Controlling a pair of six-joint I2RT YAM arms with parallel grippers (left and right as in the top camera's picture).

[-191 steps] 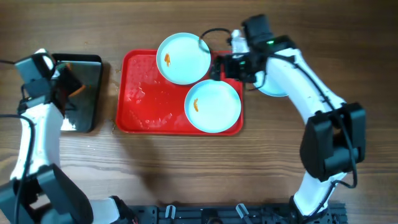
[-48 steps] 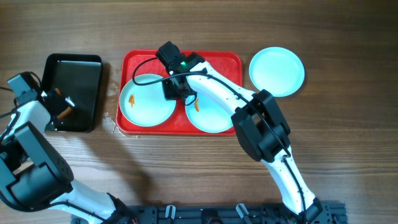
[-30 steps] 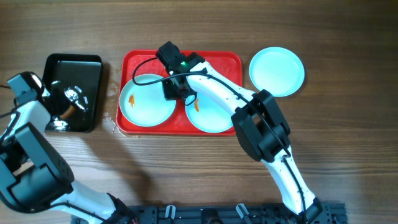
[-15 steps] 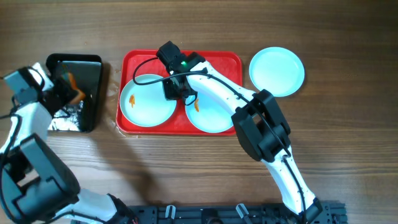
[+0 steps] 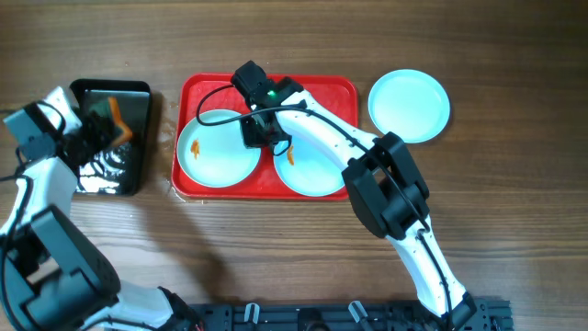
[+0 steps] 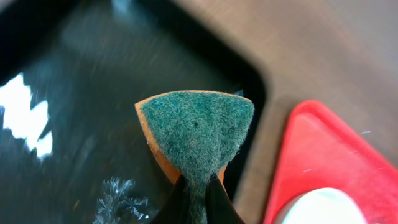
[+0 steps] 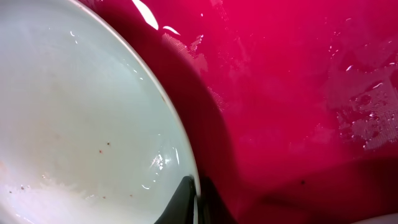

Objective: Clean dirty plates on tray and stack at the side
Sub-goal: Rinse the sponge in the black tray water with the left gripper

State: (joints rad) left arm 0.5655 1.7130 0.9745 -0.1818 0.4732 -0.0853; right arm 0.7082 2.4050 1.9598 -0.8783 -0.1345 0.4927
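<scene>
The red tray (image 5: pixel 322 87) holds two pale-blue plates. On the left plate (image 5: pixel 216 156) is an orange smear; my right gripper (image 5: pixel 260 131) is shut on this plate's right rim. In the right wrist view the jaws (image 7: pixel 198 199) pinch that rim, with the plate (image 7: pixel 74 124) on the left and wet tray (image 7: pixel 298 93) on the right. The second plate (image 5: pixel 322 175), also smeared, lies under my right arm. A third plate (image 5: pixel 410 106) rests on the table right of the tray. My left gripper (image 5: pixel 99 124) is shut on an orange-and-green sponge (image 6: pixel 196 134) above the black tray.
A black tray (image 5: pixel 138 101) with rippling water stands left of the red tray; its dark wet bottom (image 6: pixel 74 93) shows under the sponge. Water droplets lie on the table between the two trays. Bare wooden tabletop runs along the front.
My left gripper has lifted the sponge out of the black tray's water and carried it toward the tray's far right corner. The right arm has moved down and gripped the left plate's rim.
</scene>
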